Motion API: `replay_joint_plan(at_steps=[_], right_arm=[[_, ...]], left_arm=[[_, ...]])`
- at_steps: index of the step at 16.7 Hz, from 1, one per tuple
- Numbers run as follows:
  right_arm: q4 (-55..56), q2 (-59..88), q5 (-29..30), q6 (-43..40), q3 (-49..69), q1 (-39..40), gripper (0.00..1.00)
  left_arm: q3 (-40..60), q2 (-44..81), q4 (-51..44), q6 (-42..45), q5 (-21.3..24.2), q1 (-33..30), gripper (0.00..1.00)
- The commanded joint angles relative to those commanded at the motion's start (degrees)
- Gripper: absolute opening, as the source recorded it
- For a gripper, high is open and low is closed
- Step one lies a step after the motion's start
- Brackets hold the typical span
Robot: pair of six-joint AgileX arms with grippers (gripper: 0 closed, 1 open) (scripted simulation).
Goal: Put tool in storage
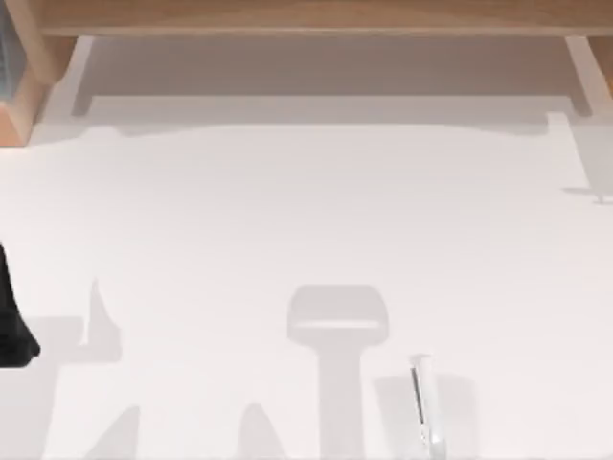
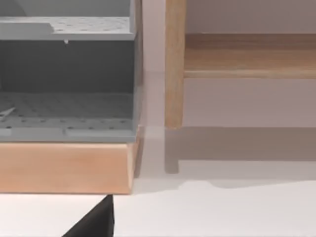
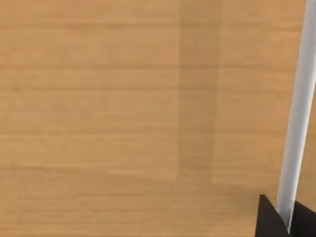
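Tool is held in the right end effector, off the white worktop; left end effector far left, its grip state unclear.

No legible text or markings.

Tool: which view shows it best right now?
The right wrist view: the tool's pale shaft shows there between the fingers, against wood.
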Motion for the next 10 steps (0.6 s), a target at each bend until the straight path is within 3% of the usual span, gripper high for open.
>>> replay_joint_plan(at_steps=[10], right_arm=[[4.33,-2.21,-3.43,0.00,-6.50,-3.42,0.00]], left_arm=[[0.00,0.00,0.00,0.00,0.00,0.00,1.00]])
